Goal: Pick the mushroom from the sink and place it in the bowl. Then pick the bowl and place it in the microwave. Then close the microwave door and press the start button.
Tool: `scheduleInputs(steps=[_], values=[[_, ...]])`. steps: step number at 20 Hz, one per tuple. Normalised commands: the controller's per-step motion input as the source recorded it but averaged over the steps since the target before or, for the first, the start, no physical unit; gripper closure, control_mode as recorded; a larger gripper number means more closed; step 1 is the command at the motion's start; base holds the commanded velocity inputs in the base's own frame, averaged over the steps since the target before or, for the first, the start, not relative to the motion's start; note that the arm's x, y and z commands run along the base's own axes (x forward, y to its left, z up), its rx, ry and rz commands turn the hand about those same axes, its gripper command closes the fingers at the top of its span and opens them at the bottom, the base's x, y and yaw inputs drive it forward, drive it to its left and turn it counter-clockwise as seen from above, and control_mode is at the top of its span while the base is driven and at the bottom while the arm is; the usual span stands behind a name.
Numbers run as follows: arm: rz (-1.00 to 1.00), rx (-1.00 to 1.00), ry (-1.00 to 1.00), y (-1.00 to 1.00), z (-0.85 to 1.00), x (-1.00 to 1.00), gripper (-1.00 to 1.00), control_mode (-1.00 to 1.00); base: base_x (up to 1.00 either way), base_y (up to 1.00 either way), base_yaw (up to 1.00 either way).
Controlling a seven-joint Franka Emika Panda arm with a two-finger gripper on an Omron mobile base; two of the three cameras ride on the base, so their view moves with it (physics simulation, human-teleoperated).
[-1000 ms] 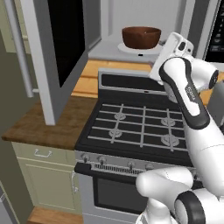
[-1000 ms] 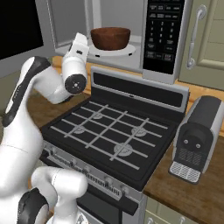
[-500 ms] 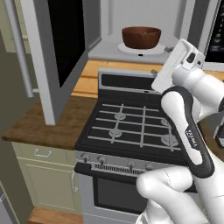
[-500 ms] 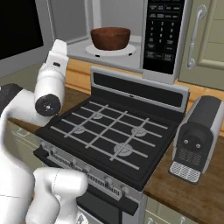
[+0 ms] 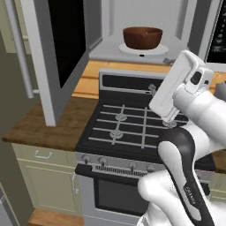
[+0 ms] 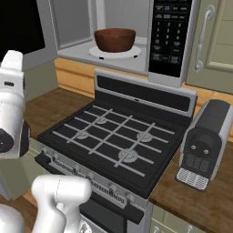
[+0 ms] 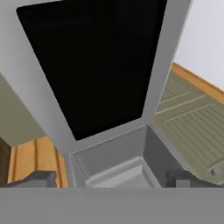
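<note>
Risk: the gripper (image 7: 111, 177), jaws spread and empty, could slip off or jam against the door (image 5: 66, 39) edge if the push lands too near the hinge. Door hangs open at microwave (image 6: 136, 32) left, directly ahead of the hand. Bowl (image 5: 142, 38) sits on the turntable inside; mushroom can't be made out.

Black gas stove (image 5: 132, 128) set into wooden countertop (image 5: 53, 126); oven door below it. Cream base cabinets (image 5: 44, 185) underneath. Dark grey coffee machine (image 6: 205, 143) on counter right of stove. Pale green wall cabinet (image 6: 214, 43) with handle above.
</note>
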Motion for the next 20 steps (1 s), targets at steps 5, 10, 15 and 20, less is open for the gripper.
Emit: scheduleInputs(steps=[5,10,15,20], values=[[0.0,-0.04,-0.06,0.89,0.0,-0.94,-1.0,-1.0,0.0,0.0,0.0],[0.0,-0.05,0.0,0.65,0.0,-0.64,-1.0,-1.0,0.0,0.0,0.0],[0.0,0.0,-0.04,0.75,-0.31,-0.29,-1.0,-1.0,0.0,0.0,0.0],[0.0,0.0,-0.13,0.8,-0.38,-0.14,-1.0,-1.0,0.0,0.0,0.0]])
